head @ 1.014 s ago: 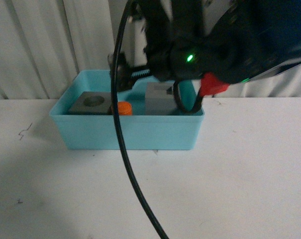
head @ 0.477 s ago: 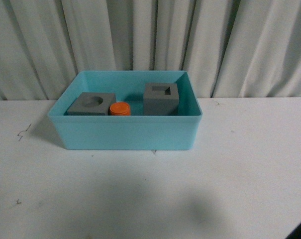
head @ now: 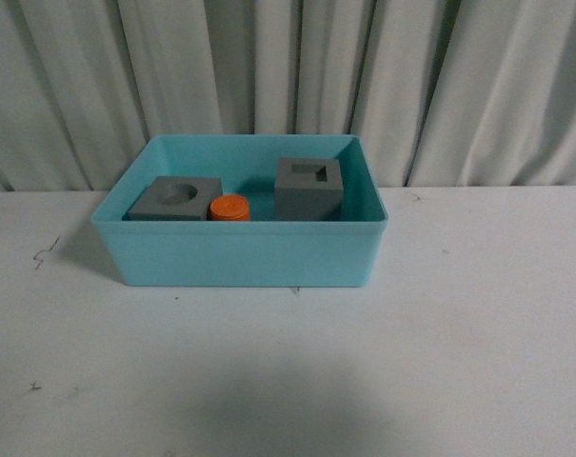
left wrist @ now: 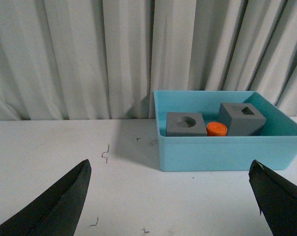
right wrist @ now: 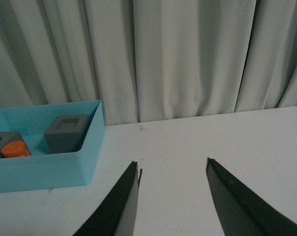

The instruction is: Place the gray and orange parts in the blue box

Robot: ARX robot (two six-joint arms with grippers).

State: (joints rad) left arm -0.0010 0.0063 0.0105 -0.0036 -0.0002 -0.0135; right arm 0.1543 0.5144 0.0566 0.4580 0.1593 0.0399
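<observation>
On a white table [head: 459, 362], blue box [head: 240, 257], pleated gray curtain [head: 459, 86] behind.

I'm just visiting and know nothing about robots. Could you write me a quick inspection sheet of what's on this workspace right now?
Surface: white table, a few small dark marks on it.
Job's things: blue box holds the gray cube with round recess, the orange cylinder beside it, and the gray cube with square recess.
Clutter: nothing seen.
Grippers: left gripper open, holding nothing; right gripper partly open, holding nothing. Both are away from the box.
Cables: nothing seen.
Surroundings: pleated pale curtain behind the table.
</observation>
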